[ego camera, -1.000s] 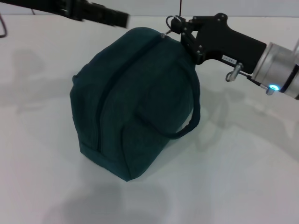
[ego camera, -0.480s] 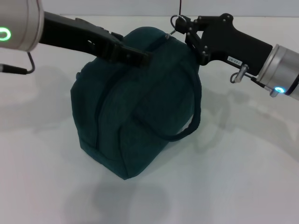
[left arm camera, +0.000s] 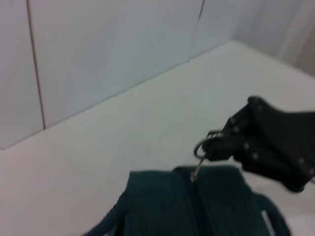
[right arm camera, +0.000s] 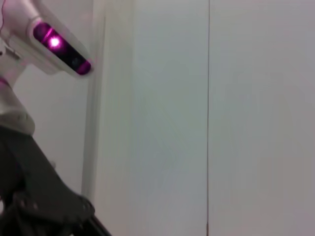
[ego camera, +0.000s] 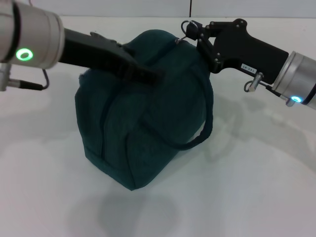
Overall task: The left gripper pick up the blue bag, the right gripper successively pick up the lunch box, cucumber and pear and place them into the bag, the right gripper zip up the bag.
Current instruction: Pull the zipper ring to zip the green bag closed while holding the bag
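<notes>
- A smooth white table carries the work; pale wall panels with thin dark seams stand behind it.
- The blue bag, soft dark-teal fabric, sits bulging mid-table, zipped along its ridge, one loop handle hanging at 4 o'clock.
- The right gripper, matte black, pinches the metal ring zipper pull at the bag's 1 o'clock end.
- The left gripper lies over the bag's top from 10 o'clock; whether clenched or released, I cannot tell.

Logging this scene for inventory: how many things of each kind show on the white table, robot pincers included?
Blue bag: 1
Ring zipper pull: 1
Pincers: 2, the left pincer and the right pincer
Total: 4
</notes>
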{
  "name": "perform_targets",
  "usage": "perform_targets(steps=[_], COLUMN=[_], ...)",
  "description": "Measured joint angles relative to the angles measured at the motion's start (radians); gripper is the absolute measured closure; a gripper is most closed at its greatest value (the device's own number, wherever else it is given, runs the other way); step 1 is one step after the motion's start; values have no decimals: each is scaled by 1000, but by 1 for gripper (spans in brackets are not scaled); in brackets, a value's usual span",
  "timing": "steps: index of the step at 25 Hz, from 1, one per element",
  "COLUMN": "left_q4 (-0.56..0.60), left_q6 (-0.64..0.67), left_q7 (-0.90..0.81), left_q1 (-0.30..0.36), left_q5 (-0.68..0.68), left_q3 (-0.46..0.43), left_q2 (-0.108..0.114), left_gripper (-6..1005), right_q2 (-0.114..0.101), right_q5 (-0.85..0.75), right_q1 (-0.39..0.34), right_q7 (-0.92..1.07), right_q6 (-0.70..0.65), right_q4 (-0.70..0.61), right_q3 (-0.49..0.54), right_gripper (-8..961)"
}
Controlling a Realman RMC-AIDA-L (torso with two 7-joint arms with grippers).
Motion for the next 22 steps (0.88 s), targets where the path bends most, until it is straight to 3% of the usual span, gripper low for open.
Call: perform_targets(steps=[5,15,22], left_q4=[-30,-53,-46], left_q6=[-49,-89,-89], left_q7=[0,11,38], left_q1=[1,13,26], left_q5=[72,106,103], left_q3=[59,78,79], left_q2=[-1,-1,0], left_gripper=[128,133,356], right_q2=[0,-1,-1], right_q5=[0,0,0], right_q1=[-2,-6,-7], right_q7=[1,3,3], right_q6=[-5,-12,-12], right_q4=[0,0,0], right_q3=[0,6,7], right_gripper=[856,853,850])
